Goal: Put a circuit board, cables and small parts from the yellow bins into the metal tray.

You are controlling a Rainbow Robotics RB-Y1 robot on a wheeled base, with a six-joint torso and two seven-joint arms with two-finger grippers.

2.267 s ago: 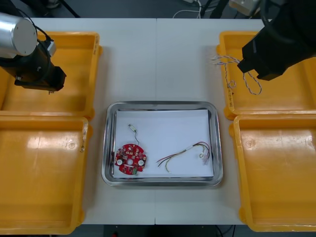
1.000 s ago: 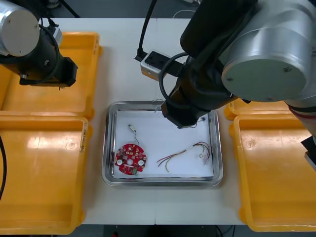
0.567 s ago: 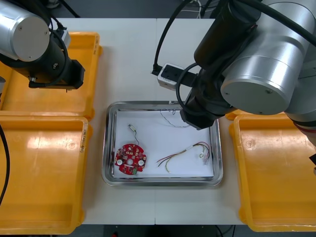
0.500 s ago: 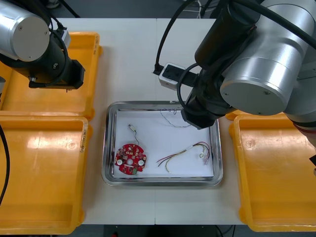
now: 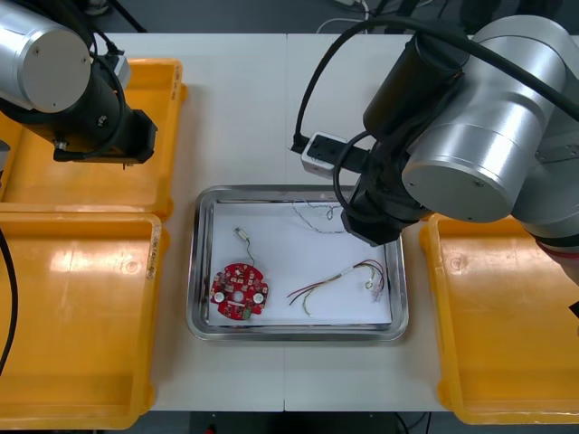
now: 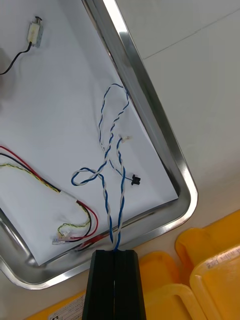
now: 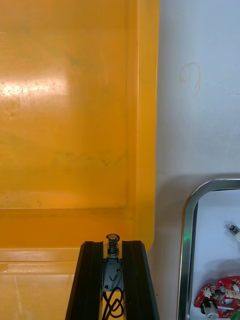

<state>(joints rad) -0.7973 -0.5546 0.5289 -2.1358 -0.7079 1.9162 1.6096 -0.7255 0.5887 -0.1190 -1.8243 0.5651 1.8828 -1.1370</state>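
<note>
My right gripper (image 6: 116,253) is shut on a bend partway along the twisted blue and white cable (image 6: 111,155), which trails across the white inside of the metal tray (image 6: 151,116). In the front view that gripper (image 5: 372,231) hangs over the tray's far right corner (image 5: 394,201). A round red circuit board (image 5: 240,292), a red and yellow cable (image 5: 342,278) and a small metal part on a black wire (image 5: 243,235) lie in the tray. My left gripper (image 7: 112,246) is shut on a small metal part with a black wire (image 7: 113,267), above the far left yellow bin's (image 7: 65,125) edge.
Yellow bins stand at the near left (image 5: 77,316) and near right (image 5: 507,325). The far left bin (image 5: 145,185) lies under my left arm (image 5: 95,136). Bare table (image 5: 244,108) stretches beyond the tray. The right arm's bulk covers the far right bin.
My right arm carried the blue and white cable from the far right bin over the tray, then drew back a little right, laying cable down. The left arm shifted slightly right, then held still.
</note>
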